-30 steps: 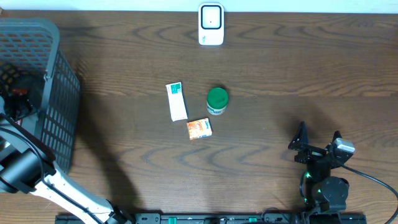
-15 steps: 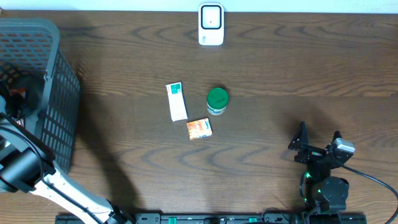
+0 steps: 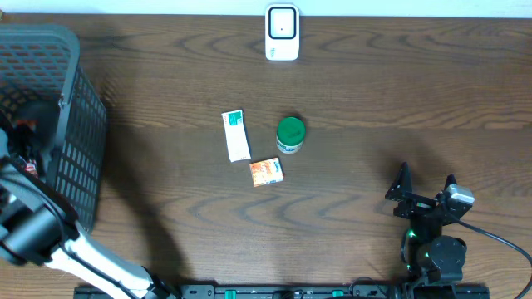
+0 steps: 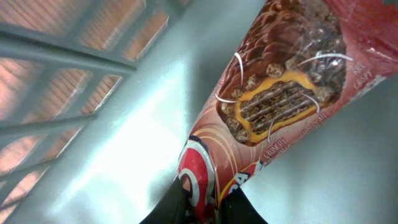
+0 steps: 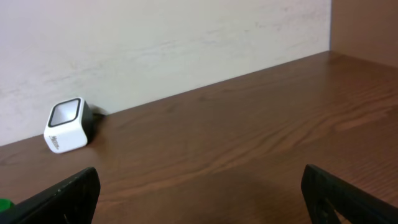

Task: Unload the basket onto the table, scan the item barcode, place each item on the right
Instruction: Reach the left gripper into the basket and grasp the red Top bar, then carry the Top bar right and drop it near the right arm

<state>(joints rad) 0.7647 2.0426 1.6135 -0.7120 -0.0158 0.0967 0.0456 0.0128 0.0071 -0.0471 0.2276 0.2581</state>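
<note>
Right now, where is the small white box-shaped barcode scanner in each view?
Overhead: white scanner at top centre, far edge of the dark wooden table.
Left wrist: not in it; a red snack packet shows.
Right wrist: far left, before the pale wall.
Shared landmark: that table, in overhead and right wrist.

A basket (image 3: 79, 124) stands at the left end of the table (image 3: 374, 108) with a snack packet (image 4: 267, 106) inside it; a scanner (image 3: 282, 33) sits at the far edge, near the middle. Mid-table, a long carton (image 3: 236, 135) lies just left of a jar (image 3: 290, 134), and a small box (image 3: 267, 172) lies nearer the robot, before the gap between them.
</note>
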